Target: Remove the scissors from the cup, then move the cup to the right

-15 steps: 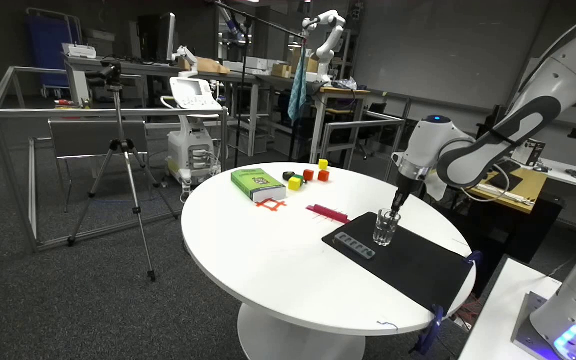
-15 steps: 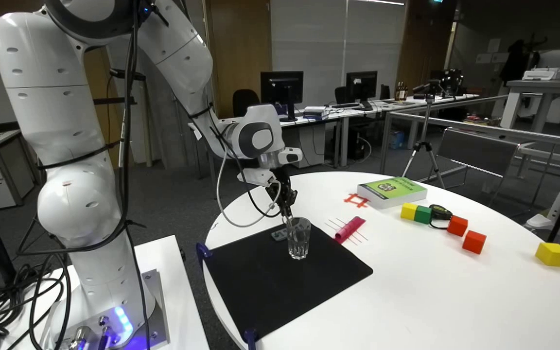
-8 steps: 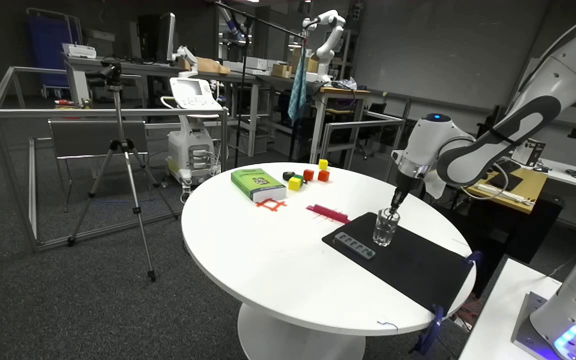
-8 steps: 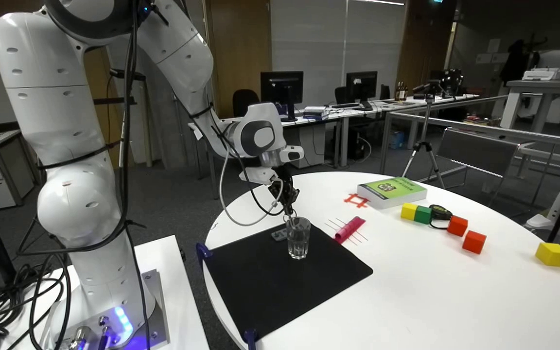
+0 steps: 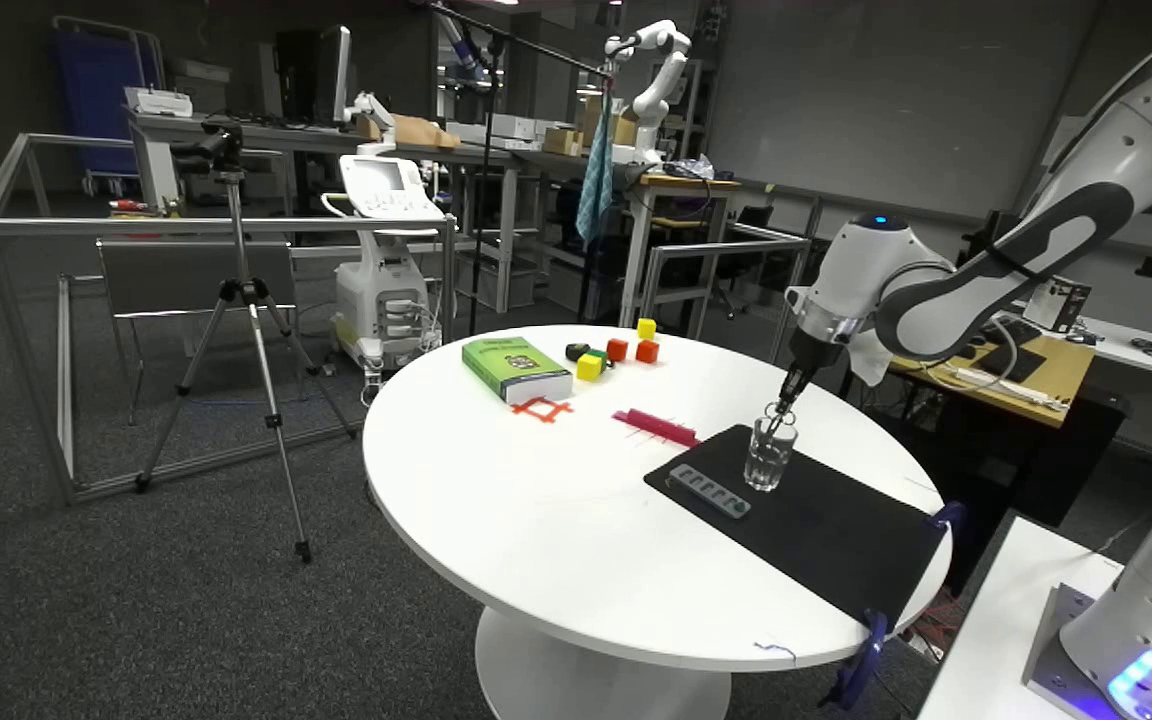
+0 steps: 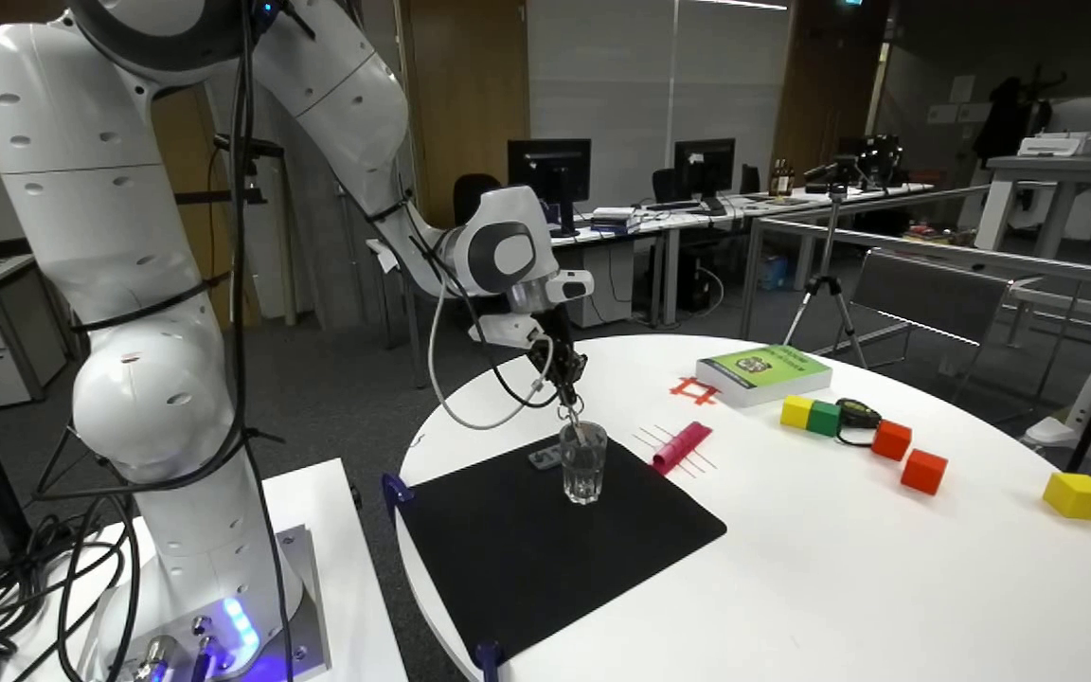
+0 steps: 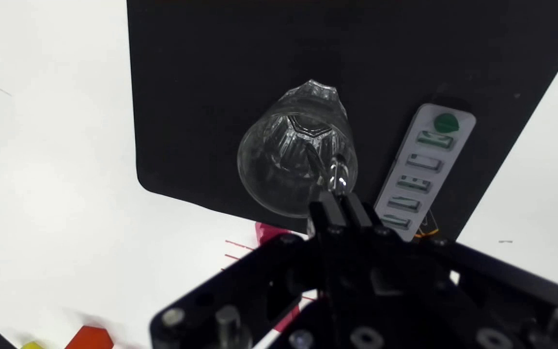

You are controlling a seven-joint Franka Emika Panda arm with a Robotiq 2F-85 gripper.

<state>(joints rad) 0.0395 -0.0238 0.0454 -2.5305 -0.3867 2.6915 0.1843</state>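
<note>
Currently end effector (image 7: 344,210) grips scissors (image 6: 577,426), partly inside upright cup (image 5: 768,466).

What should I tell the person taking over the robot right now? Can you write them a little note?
Hand: shut on the scissors, up by the handle loops.
Cup: standing on the black mat.
Where the scissors are: loops above the rim in both exterior views, blades pointing down inside.
Done: scissors gripped, but not out yet.
Left: lift them all the way out, probably set them down somewhere, then move it to the right.
</note>
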